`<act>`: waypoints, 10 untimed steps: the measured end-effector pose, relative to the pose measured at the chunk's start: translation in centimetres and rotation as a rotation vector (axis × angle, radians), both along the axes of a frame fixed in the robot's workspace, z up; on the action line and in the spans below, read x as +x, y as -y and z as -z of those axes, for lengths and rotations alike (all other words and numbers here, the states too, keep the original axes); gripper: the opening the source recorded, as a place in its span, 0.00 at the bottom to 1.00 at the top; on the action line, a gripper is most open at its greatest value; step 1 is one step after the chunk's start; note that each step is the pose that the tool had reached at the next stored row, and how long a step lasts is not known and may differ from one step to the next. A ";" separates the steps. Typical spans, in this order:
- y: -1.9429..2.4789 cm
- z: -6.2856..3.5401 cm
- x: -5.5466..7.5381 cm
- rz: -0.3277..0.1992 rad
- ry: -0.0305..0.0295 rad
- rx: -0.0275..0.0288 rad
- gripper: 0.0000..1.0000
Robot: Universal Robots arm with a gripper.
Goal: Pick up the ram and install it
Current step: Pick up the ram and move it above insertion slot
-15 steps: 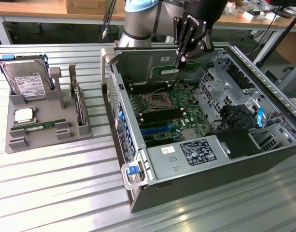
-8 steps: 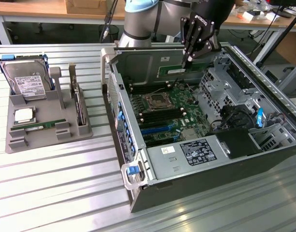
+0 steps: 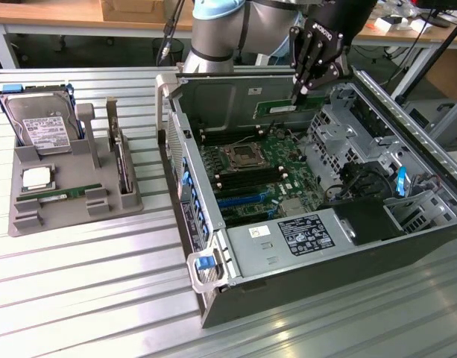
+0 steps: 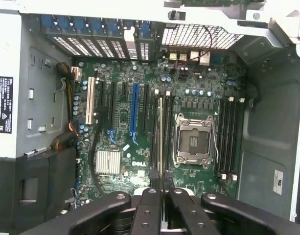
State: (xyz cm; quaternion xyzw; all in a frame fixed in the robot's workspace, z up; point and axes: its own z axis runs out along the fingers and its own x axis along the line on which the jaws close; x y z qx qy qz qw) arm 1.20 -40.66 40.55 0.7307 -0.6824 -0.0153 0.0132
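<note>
My gripper hangs over the far side of the open computer case, shut on a long green ram. The stick juts sideways from the fingers, above the motherboard. In the wrist view the ram shows edge-on as a thin strip between the black fingers, in line with the dark memory slots beside the processor socket. A second ram stands on edge in the grey holder tray at the exterior view's left.
The tray also holds a silver hard drive, a square processor chip and an upright card. Case walls, a drive cage and the power supply surround the motherboard. More memory slots lie on the socket's other side.
</note>
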 end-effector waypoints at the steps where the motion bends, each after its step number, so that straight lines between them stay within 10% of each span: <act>1: 0.00 0.00 0.2 0.000 0.0000 0.0001 0.12; 10: -0.01 0.00 2.3 0.000 0.0000 0.0001 0.12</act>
